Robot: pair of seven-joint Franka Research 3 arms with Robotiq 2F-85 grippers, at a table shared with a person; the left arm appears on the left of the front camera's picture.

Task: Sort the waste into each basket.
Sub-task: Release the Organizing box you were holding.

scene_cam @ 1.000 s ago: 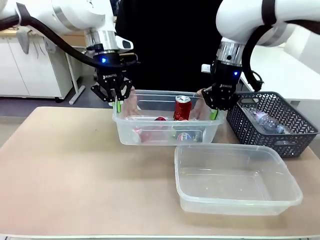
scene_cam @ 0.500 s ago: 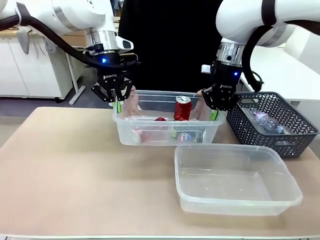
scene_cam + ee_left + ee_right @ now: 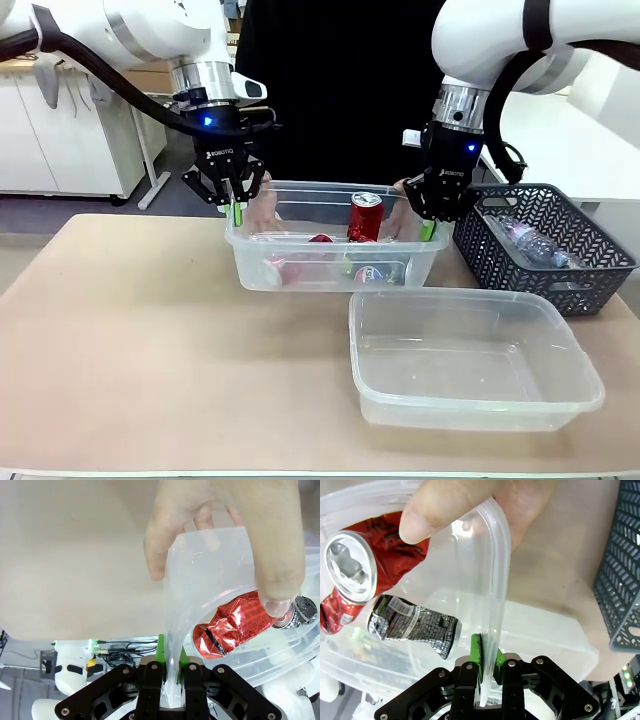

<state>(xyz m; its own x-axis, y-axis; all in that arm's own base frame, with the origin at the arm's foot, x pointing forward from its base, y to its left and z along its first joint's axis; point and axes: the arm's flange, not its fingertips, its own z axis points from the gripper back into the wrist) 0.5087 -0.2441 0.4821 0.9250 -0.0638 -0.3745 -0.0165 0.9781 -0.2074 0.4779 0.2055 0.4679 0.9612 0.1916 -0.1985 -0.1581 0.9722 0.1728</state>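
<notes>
We can read no words anywhere. The crushed red can shows only broken marks, and the dark printed label on another crushed can, at four o'clock from the silver-topped can, is too blurred for us.

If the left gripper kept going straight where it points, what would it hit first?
The left gripper is shut on the wall of the clear tub; past that, likely the table, though a person's hand sits close.
</notes>
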